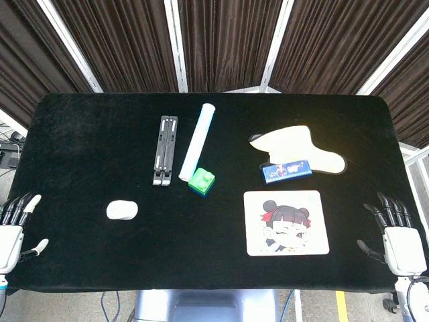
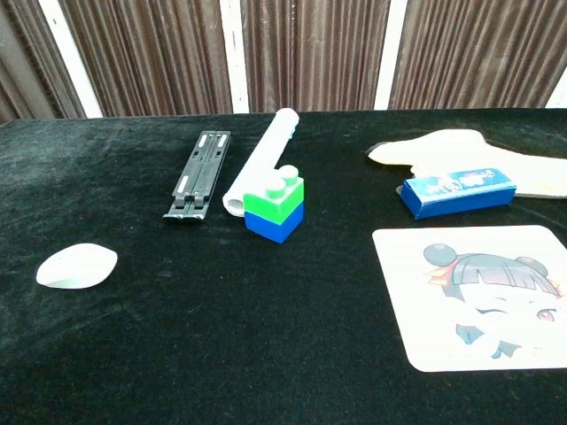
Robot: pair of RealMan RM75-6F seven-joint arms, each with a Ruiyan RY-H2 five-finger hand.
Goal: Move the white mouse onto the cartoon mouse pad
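Observation:
The white mouse (image 1: 122, 210) lies on the black table at the front left; in the chest view the mouse (image 2: 77, 266) sits far left. The cartoon mouse pad (image 1: 286, 223), printed with a winking girl, lies flat at the front right, and the pad (image 2: 483, 297) fills the chest view's lower right. My left hand (image 1: 15, 225) hangs off the table's left edge, fingers apart and holding nothing. My right hand (image 1: 397, 235) is at the right edge, fingers spread and empty. Neither hand shows in the chest view.
A black folding stand (image 1: 165, 149) and a white tube (image 1: 198, 140) lie at mid-table. A green-and-blue block (image 1: 202, 182) stands in front of the tube. A blue box (image 1: 286, 170) rests by a cream-coloured flat shape (image 1: 301, 146) behind the pad.

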